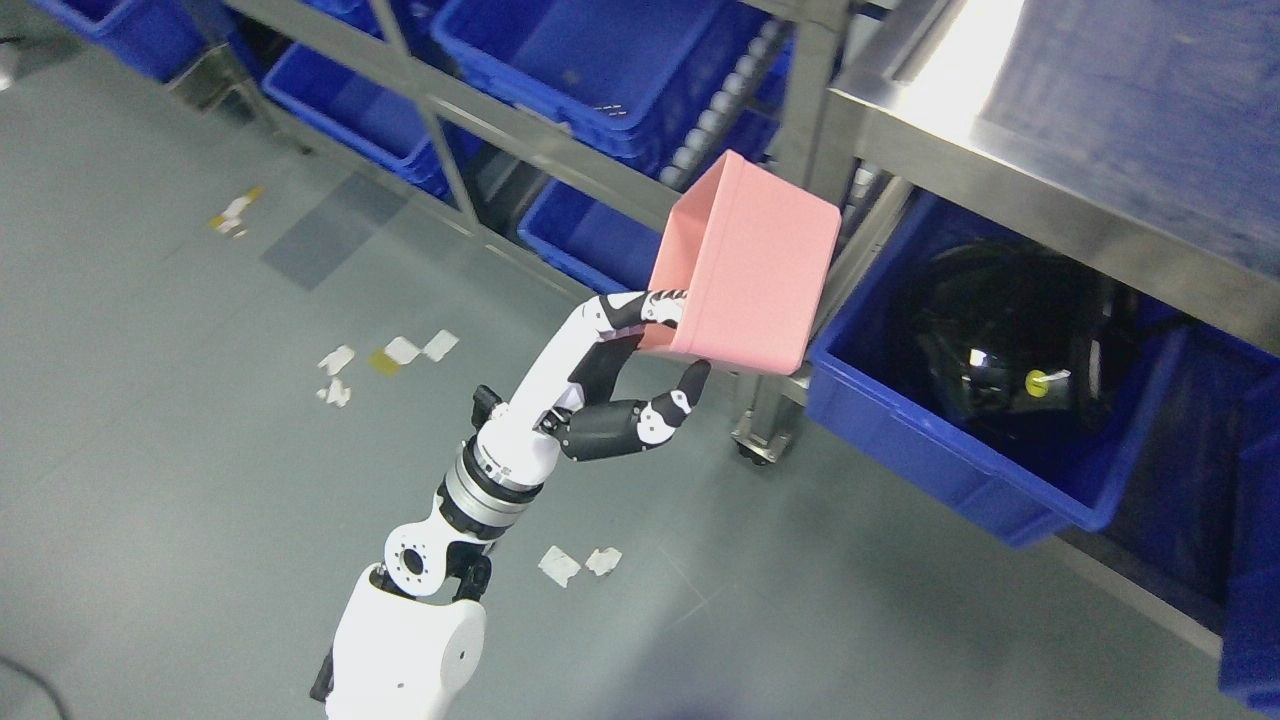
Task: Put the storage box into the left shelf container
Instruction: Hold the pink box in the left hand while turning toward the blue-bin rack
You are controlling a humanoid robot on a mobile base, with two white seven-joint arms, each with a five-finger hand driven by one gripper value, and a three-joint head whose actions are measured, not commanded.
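Above a grey floor (150, 300) littered with paper scraps (390, 355), a smooth pink storage box (755, 270), rectangular with rounded corners, hangs tilted in the air in front of a metal shelf rack (520, 125). Seen from the head camera, the box's solid side wall faces the lens and its open side points up toward the rack. The left hand (625, 375), white and black with jointed fingers, sits just below and to the left of the box. Its upper fingers (660, 303) curl against the box's lower left edge, while the thumb (680, 400) reaches up just beneath the bottom rim; the hand appears to have the box pinched, though the exact contact under the rim is hard to see. Glossy blue plastic bins (590, 60) fill the rack's tilted shelves. Just right of the box, a blue bin (960, 470) under a brushed steel tabletop (1050, 170) holds a shiny black helmet (1000, 350).
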